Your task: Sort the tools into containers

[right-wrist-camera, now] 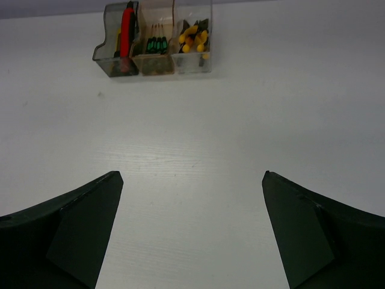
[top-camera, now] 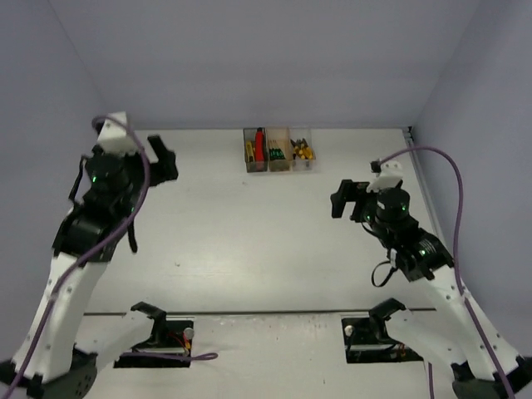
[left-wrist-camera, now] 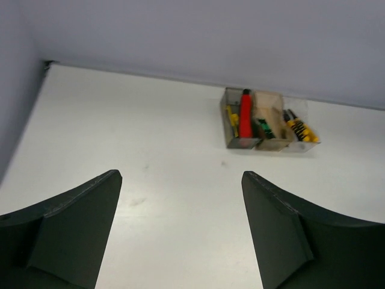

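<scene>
Overhead, a pale worktop (top-camera: 249, 241) carries three small see-through containers (top-camera: 278, 151), set side by side in a row near the far wall. The tools are grouped by kind, which is why they lie as they do:

- **Smoky grey bin** (right-wrist-camera: 108, 57): holds a red-handled cutter (right-wrist-camera: 126, 30) standing on end, taller than the bin wall, with a yellow tool (left-wrist-camera: 231, 117) beside it.
- **Orange-tinted bin** (right-wrist-camera: 153, 63): in the middle, it holds thin black-green screwdrivers (right-wrist-camera: 156, 43), tips up.
- **Clear bin** (right-wrist-camera: 192, 63): holds yellow-handled pliers (right-wrist-camera: 194, 39), piled together.

No tool shows outside the bins in any view, so the sorting looks finished or close to it.

Both arms stand well apart from the containers. The left arm rises from its base at the near left corner and bends at the elbow. It carries its wrist high toward the far left of the worktop. The left pincer (top-camera: 162, 158) points toward the bins. In its wrist view its dark fingers (left-wrist-camera: 78, 223) spread wide with only bare worktop between them, holding nothing.

The right arm folds up from the near right corner, and its wrist sits to the right of the bins and nearer the camera. The right pincer (top-camera: 345, 199) faces left and slightly away. In its own view the fingers (right-wrist-camera: 301, 229) gape wide and empty, and the row of bins shows straight ahead in the distance.
</scene>
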